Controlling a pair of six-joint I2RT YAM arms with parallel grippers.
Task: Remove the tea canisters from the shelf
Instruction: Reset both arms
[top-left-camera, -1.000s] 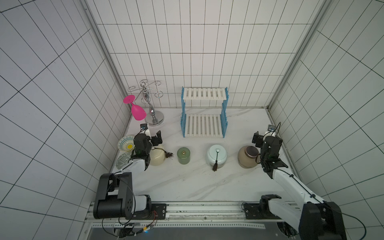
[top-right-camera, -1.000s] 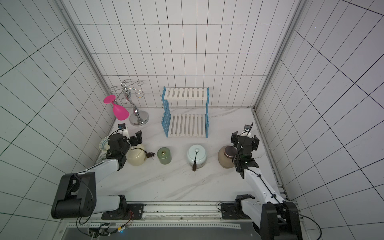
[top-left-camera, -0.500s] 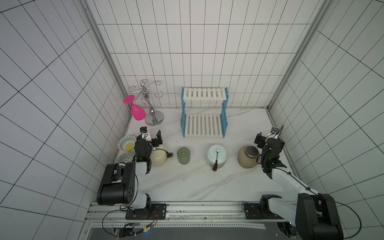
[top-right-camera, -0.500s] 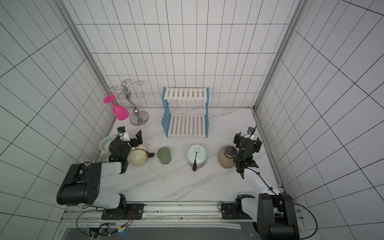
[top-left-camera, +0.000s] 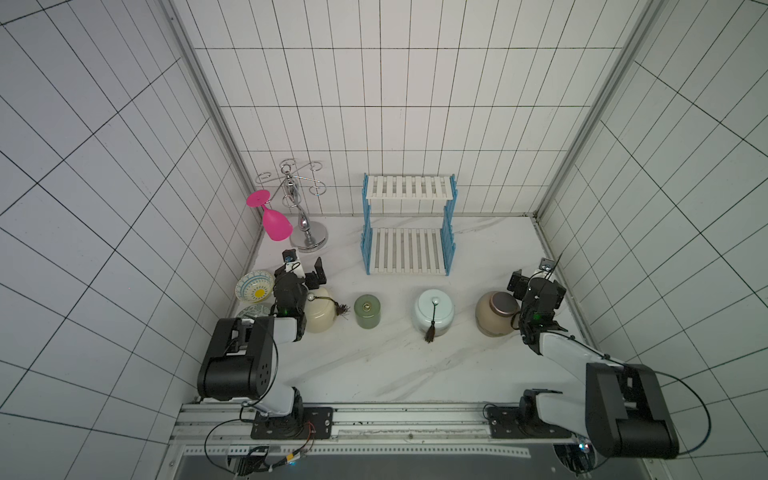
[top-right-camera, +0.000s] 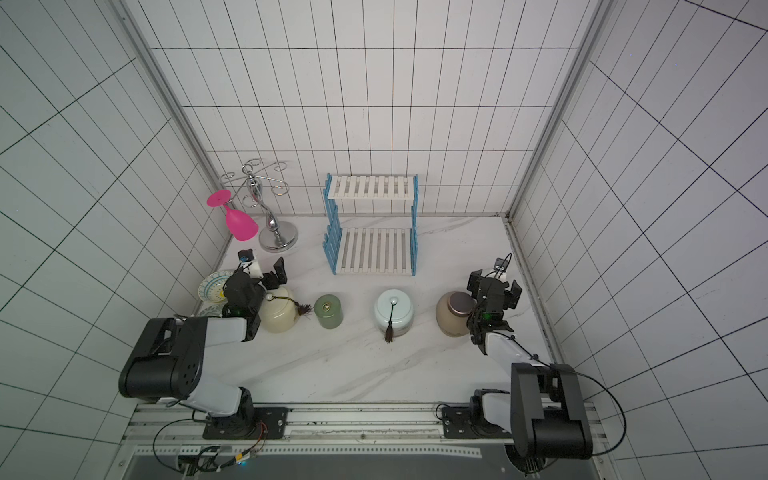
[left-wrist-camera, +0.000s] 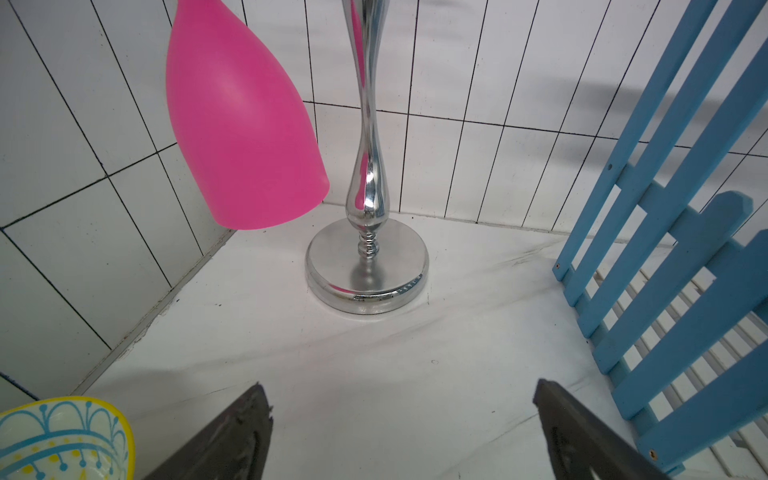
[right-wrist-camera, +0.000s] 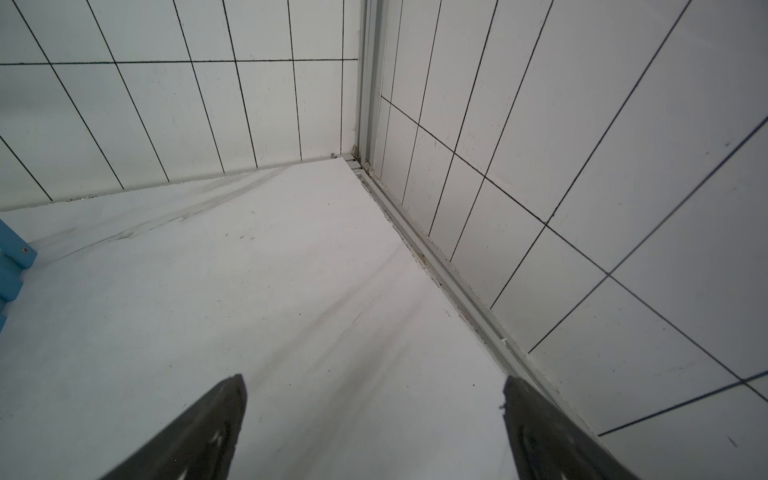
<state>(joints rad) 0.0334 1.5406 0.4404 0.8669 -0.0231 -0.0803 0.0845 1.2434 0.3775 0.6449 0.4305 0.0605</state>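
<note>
Marble counter (top-left-camera: 374, 365), arms (top-left-camera: 245, 357) folded low, left pincer (left-wrist-camera: 400, 399), right pincer (right-wrist-camera: 374, 386) gaping

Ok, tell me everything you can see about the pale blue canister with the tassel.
The pale blue canister is a squat, rounded jar, seemingly glazed ceramic, its domed lid on with a small pale knob at the centre. A dark cord runs from the knob down the near side to a brown tassel by its base. It stands upright on the white marbled table, in front of the shelf and clear of it. Only the table touches it.
</note>
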